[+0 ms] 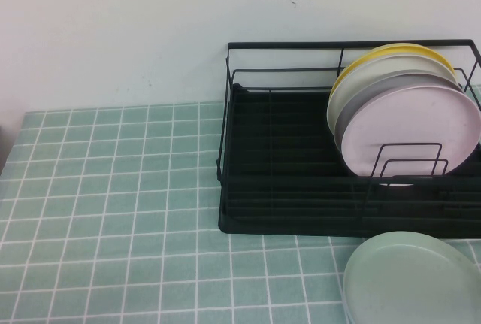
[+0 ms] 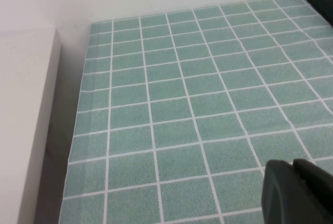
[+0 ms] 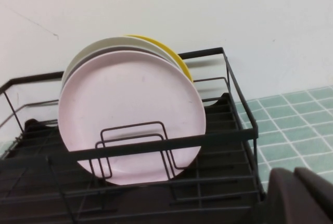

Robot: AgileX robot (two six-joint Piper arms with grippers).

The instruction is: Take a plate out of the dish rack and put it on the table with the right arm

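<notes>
Pink plate (image 1: 421, 132) stands on edge in the dish rack (image 1: 248, 189), at the front of a leaning stack, with a grey plate (image 1: 376, 98), a white plate (image 1: 353, 87) and a yellow plate (image 1: 406, 51) behind it. Its lower edge sits behind two upright wire dividers (image 1: 409, 162) near the rack's front rail. Rack is at the back right of the table (image 1: 113, 211), against the white wall (image 1: 150, 23). A pale green plate (image 1: 413, 279) lies flat on the tiles just in front of the rack's right end, with another rim showing under it. Neither arm shows in the high view. Right gripper (image 3: 299, 195) appears only as a dark blurred shape at the corner of the right wrist view; it is outside the rack on its front side, facing the pink plate's face, apart from it, nothing held that I can see, and fingers spread or closed I cannot tell. Left gripper (image 2: 296, 193) is a dark shape at the corner of the left wrist view, over bare tiles near the table's left edge, well apart from the rack; its state cannot be told either.
</notes>
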